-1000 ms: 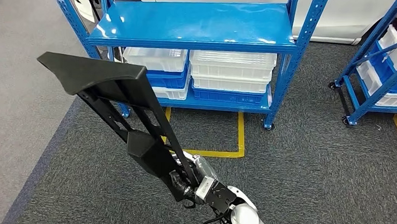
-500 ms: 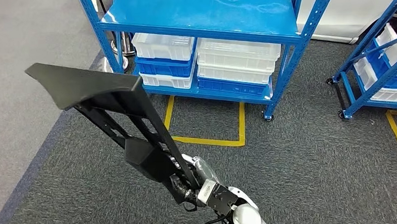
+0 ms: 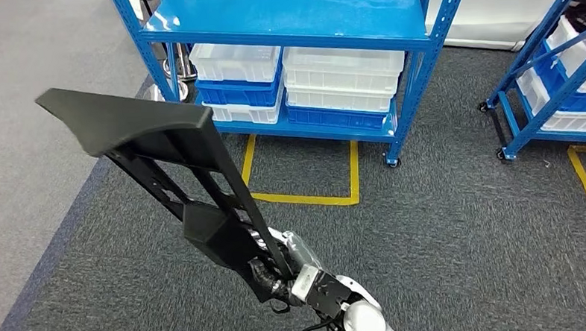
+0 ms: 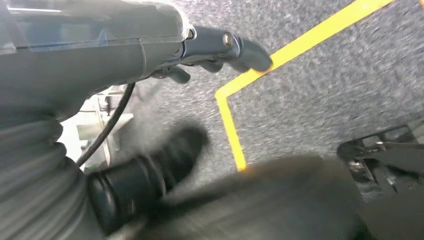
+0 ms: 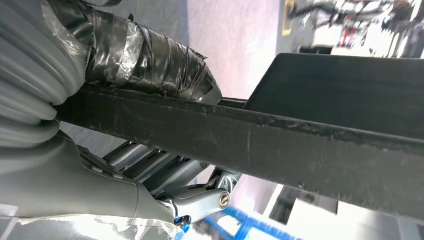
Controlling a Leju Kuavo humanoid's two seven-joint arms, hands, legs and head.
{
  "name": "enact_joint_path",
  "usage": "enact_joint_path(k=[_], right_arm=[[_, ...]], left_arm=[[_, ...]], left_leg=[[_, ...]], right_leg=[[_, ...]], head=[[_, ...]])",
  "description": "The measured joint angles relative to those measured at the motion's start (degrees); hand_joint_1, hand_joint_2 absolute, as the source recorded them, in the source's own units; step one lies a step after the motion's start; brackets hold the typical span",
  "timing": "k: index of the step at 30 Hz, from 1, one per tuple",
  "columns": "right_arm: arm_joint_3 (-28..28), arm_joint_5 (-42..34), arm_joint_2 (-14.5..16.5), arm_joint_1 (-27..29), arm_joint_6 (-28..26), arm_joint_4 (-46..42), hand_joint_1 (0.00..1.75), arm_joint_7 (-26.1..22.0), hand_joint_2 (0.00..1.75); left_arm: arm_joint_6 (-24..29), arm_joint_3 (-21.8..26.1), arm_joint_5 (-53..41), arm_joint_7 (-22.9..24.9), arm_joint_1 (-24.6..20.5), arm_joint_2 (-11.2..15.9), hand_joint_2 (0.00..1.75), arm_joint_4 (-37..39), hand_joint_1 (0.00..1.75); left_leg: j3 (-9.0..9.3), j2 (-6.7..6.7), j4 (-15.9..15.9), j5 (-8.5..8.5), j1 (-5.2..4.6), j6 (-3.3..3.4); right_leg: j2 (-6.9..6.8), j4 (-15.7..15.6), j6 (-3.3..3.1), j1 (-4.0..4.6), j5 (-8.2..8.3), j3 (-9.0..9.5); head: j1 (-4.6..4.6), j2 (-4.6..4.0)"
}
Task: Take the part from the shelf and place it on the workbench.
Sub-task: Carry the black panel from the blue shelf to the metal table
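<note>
Since the earlier frames the whole head view has shifted, so the camera has moved: the blue shelf [image 3: 284,31] now sits higher and slightly further left in the picture, while the long black part [image 3: 174,167] keeps almost the same place in front of the robot. The right hand [image 3: 280,274] grips the part at its lower end, its fingers wrapped round the narrow bar, and the part rises from the hand up and to the left, ending in a wide flat plate above the grey carpet [image 3: 465,240]. In the right wrist view the taped thumb [image 5: 145,62] lies over one side of the bar and the grey fingers [image 5: 165,172] close under the other. The part is off the shelf, held in the air over the floor. White and blue bins [image 3: 302,90] are stacked on the shelf's lower level, with yellow floor tape [image 3: 306,198] in front. The left hand [image 4: 210,47] holds nothing, its fingers loosely extended above the carpet.
</note>
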Motion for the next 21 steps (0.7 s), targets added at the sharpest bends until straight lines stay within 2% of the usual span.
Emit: enact_joint_path(k=[1, 2, 3, 4, 5, 7, 9, 11, 13, 14, 16, 17, 18, 19, 20, 21], right_arm=[[0.42, -0.16, 0.27, -0.24, 0.21, 0.15, 1.59, 0.23, 1.75], [0.8, -0.23, 0.49, -0.42, 0.32, 0.31, 1.59, 0.39, 1.75], [1.11, -0.25, 0.6, -0.55, 0.34, 0.46, 1.59, 0.47, 1.75], [1.35, -0.23, 0.67, -0.65, 0.31, 0.59, 1.59, 0.53, 1.75], [1.56, -0.14, 0.72, -0.77, 0.21, 0.67, 1.59, 0.55, 1.75], [1.99, 0.33, 0.78, -1.23, -0.29, 0.79, 1.59, 0.57, 1.75], [2.38, 1.05, 0.79, -1.67, -0.85, 0.86, 1.59, 0.56, 1.75], [2.68, 1.71, 0.76, -1.92, -1.24, 0.91, 1.59, 0.52, 1.75], [2.96, 2.1, 0.74, -2.13, -1.6, 0.9, 1.59, 0.43, 1.75], [3.09, 2.19, 0.7, -2.21, -1.75, 0.91, 1.59, 0.39, 1.75], [3.34, 2.23, 0.58, -2.29, -1.94, 1.07, 1.59, 0.33, 1.75], [3.45, 2.26, 0.5, -2.29, -1.98, 1.2, 1.59, 0.34, 1.75], [3.52, 2.3, 0.43, -2.29, -2.01, 1.31, 1.59, 0.34, 1.75], [3.57, 2.33, 0.39, -2.3, -2.02, 1.37, 1.59, 0.34, 1.75], [3.61, 2.36, 0.38, -2.33, -2.04, 1.38, 1.59, 0.34, 1.75], [3.65, 2.37, 0.37, -2.39, -2.09, 1.38, 1.59, 0.33, 1.75]], left_arm=[[0.05, -0.33, 0.02, 0.85, -0.4, -0.29, 1.75, 0.0, 0.0], [0.05, -0.62, 0.04, 1.33, -0.68, -0.46, 1.75, 0.0, 0.0], [0.04, -0.87, 0.04, 1.56, -0.82, -0.53, 1.75, 0.0, 0.0], [0.02, -1.08, 0.05, 1.66, -0.91, -0.58, 1.75, 0.0, 0.0], [-0.01, -1.23, 0.06, 1.68, -1.0, -0.62, 1.75, 0.0, 0.0], [-0.08, -1.54, 0.13, 1.56, -1.41, -0.79, 1.75, 0.01, 0.0], [-0.14, -1.81, 0.24, 1.44, -1.9, -1.03, 1.75, 0.02, 0.0], [-0.18, -1.97, 0.38, 1.4, -2.12, -1.16, 1.75, 0.02, 0.0], [-0.21, -2.07, 0.51, 1.37, -2.3, -1.29, 1.75, 0.02, 0.0], [-0.23, -2.1, 0.55, 1.36, -2.4, -1.36, 1.75, 0.02, 0.0], [-0.24, -2.15, 0.62, 1.35, -2.54, -1.42, 1.75, 0.02, 0.0], [-0.25, -2.16, 0.64, 1.32, -2.56, -1.44, 1.75, 0.02, 0.0], [-0.27, -2.17, 0.66, 1.29, -2.58, -1.45, 1.75, 0.02, 0.0], [-0.29, -2.18, 0.66, 1.26, -2.61, -1.49, 1.75, 0.02, 0.0], [-0.31, -2.19, 0.67, 1.22, -2.66, -1.57, 1.75, 0.02, 0.0], [-0.33, -2.19, 0.67, 1.19, -2.71, -1.7, 1.75, 0.02, 0.0]], left_leg=[[-1.09, -0.06, 3.5, -1.42, 0.07, -0.23], [-1.62, -0.11, 5.79, -1.92, 0.1, -0.41], [-1.27, -0.15, 6.1, -1.34, 0.15, -0.53], [0.09, -0.1, 4.14, 0.21, 0.22, -0.59], [2.06, 0.2, 0.54, 2.0, 0.29, -0.62], [5.5, 1.2, -5.77, 3.87, -0.05, -0.35], [6.35, 1.45, -7.86, 3.62, -0.41, 0.34], [6.1, 0.65, -8.59, 3.76, -0.17, 1.29], [5.82, -0.06, -9.05, 4.21, 0.09, 2.35], [5.63, -0.35, -9.18, 4.48, 0.13, 2.78], [5.06, -1.05, -9.17, 4.86, -0.03, 3.3], [4.81, -1.45, -9.13, 5.04, -0.12, 3.4], [4.62, -1.89, -9.09, 5.21, -0.2, 3.41], [4.5, -2.39, -9.05, 5.36, -0.26, 3.35], [4.44, -2.93, -9.0, 5.49, -0.3, 3.25], [4.36, -3.43, -8.95, 5.63, -0.35, 3.09]], right_leg=[[-0.04, 0.27, -0.01, 0.02, 0.1, -0.36], [-0.07, 0.59, -0.01, 0.03, 0.15, -0.68], [-0.07, 0.93, 0.01, 0.02, 0.15, -0.96], [-0.12, 1.3, 0.08, -0.02, 0.11, -1.2], [-0.18, 1.67, 0.21, -0.06, 0.01, -1.39], [-0.38, 2.29, 0.62, 0.15, -0.16, -1.87], [-0.78, 2.64, 1.06, 0.44, -0.11, -2.29], [-1.29, 2.93, 1.55, 0.47, -0.16, -2.56], [-0.81, 5.11, 2.08, 0.36, -1.93, -3.58], [-0.35, 7.79, 2.29, 0.28, -3.7, -4.77], [0.17, 15.12, 2.47, 0.16, -7.28, -8.1], [0.21, 17.8, 2.46, 0.12, -8.03, -9.32], [0.28, 18.64, 2.37, 0.09, -7.7, -9.65], [0.43, 17.17, 2.2, 0.08, -6.26, -8.83], [0.91, 13.78, 1.92, 0.09, -4.11, -7.06], [2.12, 9.82, 1.59, 0.12, -2.34, -5.03]], head=[[-0.01, 0.0], [-0.01, 0.0], [-0.01, 0.0], [-0.01, 0.0], [-0.01, 0.0], [-0.03, 0.0], [-0.04, 0.0], [-0.02, 0.0], [0.0, 0.0], [0.01, 0.0], [0.02, 0.0], [0.02, 0.0], [0.02, 0.0], [0.02, 0.0], [0.02, 0.0], [0.02, 0.0]])
